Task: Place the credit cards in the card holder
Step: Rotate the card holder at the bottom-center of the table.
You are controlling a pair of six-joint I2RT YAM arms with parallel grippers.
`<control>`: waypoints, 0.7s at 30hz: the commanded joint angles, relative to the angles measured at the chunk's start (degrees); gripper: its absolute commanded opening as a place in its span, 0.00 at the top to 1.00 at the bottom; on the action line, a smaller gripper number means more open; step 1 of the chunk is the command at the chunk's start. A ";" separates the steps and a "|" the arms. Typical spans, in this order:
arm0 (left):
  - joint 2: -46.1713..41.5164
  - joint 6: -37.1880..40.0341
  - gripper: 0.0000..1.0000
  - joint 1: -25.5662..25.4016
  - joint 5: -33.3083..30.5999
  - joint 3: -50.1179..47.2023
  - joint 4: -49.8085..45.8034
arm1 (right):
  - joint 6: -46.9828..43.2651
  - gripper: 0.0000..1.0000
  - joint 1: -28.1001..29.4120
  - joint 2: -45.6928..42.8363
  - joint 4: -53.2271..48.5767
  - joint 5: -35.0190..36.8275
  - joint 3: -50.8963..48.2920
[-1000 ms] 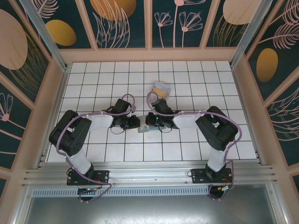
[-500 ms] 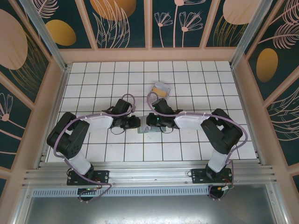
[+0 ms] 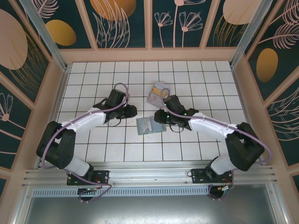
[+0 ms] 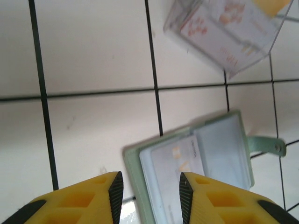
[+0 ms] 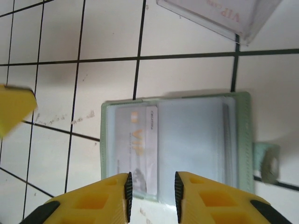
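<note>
The flat sage-green folding card holder (image 5: 196, 135) has a paler blue-grey inside. The pale grey-white card (image 5: 135, 149) in it bears gold VIP lettering. The credit cards (image 3: 159, 92) in the clear plastic box are grey-white with pinkish print and one yellow-orange patch. The desk (image 3: 93, 74) is white tile crossed by black grid lines. The left gripper (image 4: 148, 186) and right gripper (image 5: 152, 191) are yellow with black pads. Dark teal wall panels (image 3: 124, 28) carry pale pink leaf outlines and orange ovals.
</note>
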 commanded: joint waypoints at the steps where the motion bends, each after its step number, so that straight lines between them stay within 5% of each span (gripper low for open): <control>1: 3.56 2.56 0.60 0.63 0.34 4.79 -0.65 | 1.14 0.68 -0.75 -3.60 -2.83 -0.74 -4.33; 9: 15.89 4.79 0.65 0.58 4.34 12.14 1.29 | 5.69 0.68 -2.45 -7.59 0.83 -5.03 -15.25; 21: 15.97 3.23 0.70 -2.44 6.65 1.62 7.50 | 4.78 0.67 -4.12 3.00 11.13 -3.87 -13.95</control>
